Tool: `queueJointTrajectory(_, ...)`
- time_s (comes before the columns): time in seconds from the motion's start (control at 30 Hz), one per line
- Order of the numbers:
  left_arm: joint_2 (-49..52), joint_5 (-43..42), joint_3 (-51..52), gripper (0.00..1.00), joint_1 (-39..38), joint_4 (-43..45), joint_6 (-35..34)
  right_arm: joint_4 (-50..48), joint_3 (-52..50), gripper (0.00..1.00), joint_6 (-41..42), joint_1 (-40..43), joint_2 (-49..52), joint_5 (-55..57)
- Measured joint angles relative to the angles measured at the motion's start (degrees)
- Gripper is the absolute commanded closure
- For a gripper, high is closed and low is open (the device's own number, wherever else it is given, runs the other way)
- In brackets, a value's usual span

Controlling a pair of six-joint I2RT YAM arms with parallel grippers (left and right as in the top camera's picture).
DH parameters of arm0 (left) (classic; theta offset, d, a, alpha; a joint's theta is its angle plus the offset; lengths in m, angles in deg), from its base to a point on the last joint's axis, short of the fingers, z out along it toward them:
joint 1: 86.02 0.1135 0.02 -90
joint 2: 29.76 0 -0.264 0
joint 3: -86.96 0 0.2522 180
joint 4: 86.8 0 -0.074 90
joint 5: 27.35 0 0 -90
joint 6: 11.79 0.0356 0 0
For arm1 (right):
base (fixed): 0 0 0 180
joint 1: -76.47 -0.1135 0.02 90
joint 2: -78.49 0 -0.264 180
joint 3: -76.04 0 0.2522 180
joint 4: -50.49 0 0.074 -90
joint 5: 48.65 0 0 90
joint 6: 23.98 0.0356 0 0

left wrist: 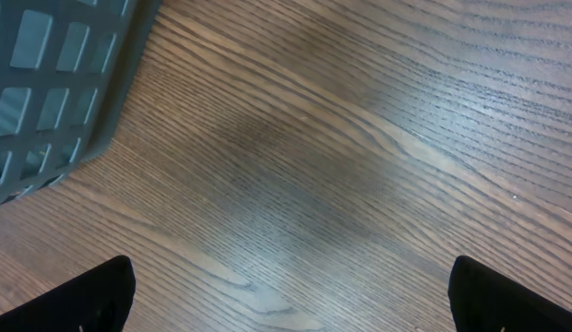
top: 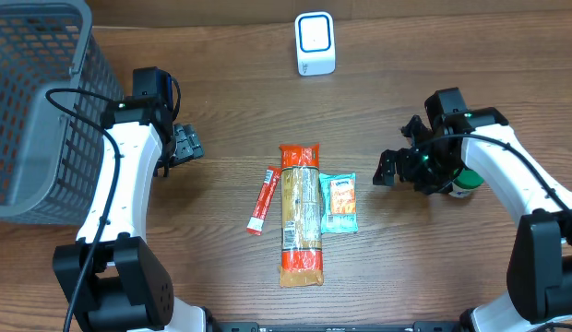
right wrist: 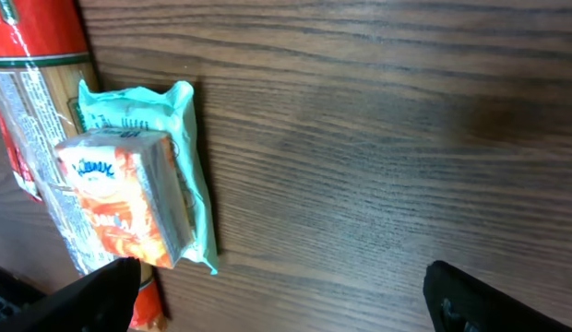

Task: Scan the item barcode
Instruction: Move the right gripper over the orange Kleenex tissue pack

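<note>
1. The left gripper [top: 187,144] is wide open and holds nothing.
2. It hangs over bare wood on the table [top: 221,83], close to the gray basket [top: 37,101].
3. The right gripper [top: 387,170] is wide open too, and it holds nothing.
4. It is near the items on the right arm's side but does not touch them.
5. Three items lie flat in the middle of the table, between the two arms.
6. The long packet [top: 301,214] with orange ends is in the middle of the three.
7. The thin red stick packet [top: 263,200] lies just beside it, on the left arm's side.
8. The small blue-green pack [top: 339,202] with an orange picture lies right against the long packet, on the right arm's side.
9. The white scanner [top: 315,43] with a blue ring stands at the far side of the table, well apart from the items.
10. A green and white thing [top: 466,183] peeks out from under the right arm. I cannot tell what it is.
</note>
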Motion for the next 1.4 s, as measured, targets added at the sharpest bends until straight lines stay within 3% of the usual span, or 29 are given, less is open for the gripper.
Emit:
queueJointTrajectory(0.3, 0.00, 0.00, 0.00, 0.00, 0.00, 0.00, 0.00, -6.36, -3.04, 0.00, 3.74, 0.00, 0.00, -1.27)
queueJointTrajectory(1.4, 0.00, 0.00, 0.00, 0.00, 0.00, 0.00, 0.00, -6.91, -3.63, 0.00, 5.60, 0.00, 0.00, -4.52)
